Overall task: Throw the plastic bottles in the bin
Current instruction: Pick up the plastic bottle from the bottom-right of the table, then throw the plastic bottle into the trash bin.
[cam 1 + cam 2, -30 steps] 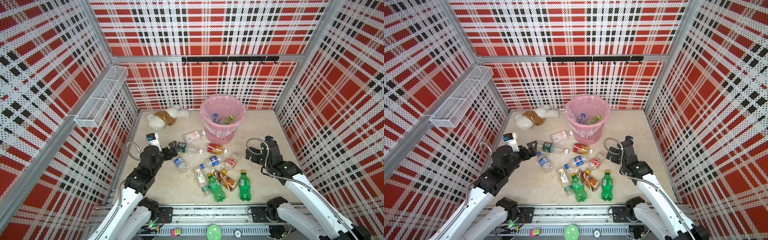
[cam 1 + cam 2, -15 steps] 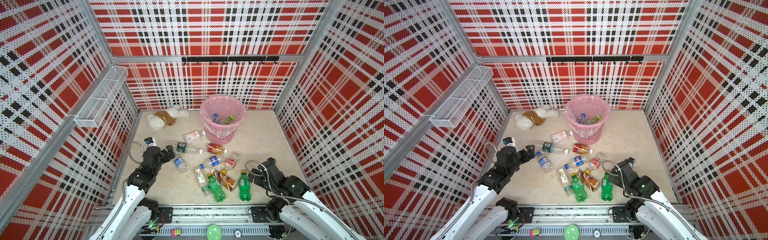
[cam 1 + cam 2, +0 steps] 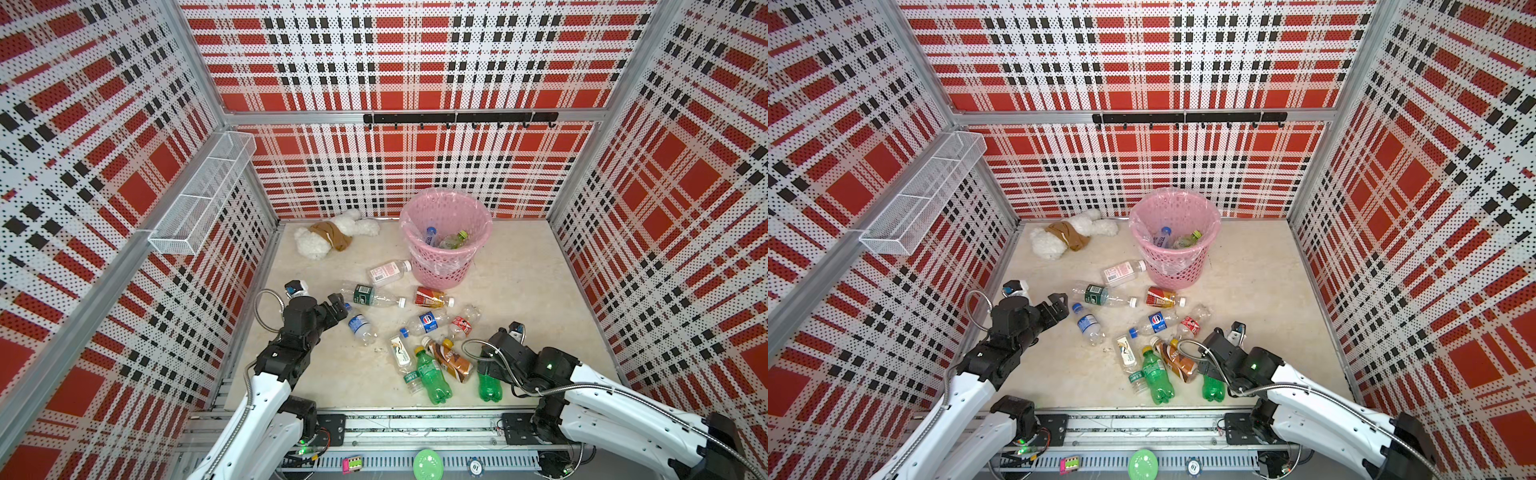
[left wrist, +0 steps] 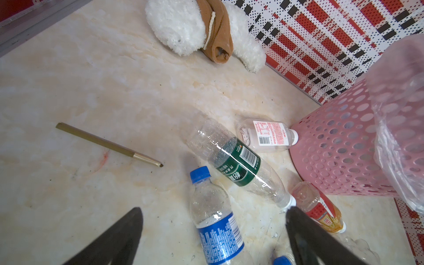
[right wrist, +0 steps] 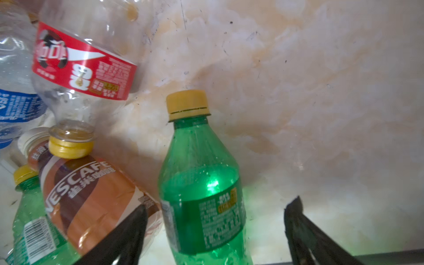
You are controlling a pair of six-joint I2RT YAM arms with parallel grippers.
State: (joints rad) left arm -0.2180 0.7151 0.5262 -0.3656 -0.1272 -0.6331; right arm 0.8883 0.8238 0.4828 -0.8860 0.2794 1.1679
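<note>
Green bottle (image 5: pixel 202 195) lies between spread jaws of the low right gripper (image 5: pixel 219 205).

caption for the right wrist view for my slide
Open right gripper with fingers either side of a green bottle, coffee bottle alongside

2 top cams overhead; wrist cams close-in

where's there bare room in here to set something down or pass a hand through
Bare surface: the wide stretch between the bin and the right wall; the patch between the plush toy and the left gripper, bar a thin gold stick. Crowded: bottles litter the middle, from the bin's foot to the front edge.
</note>
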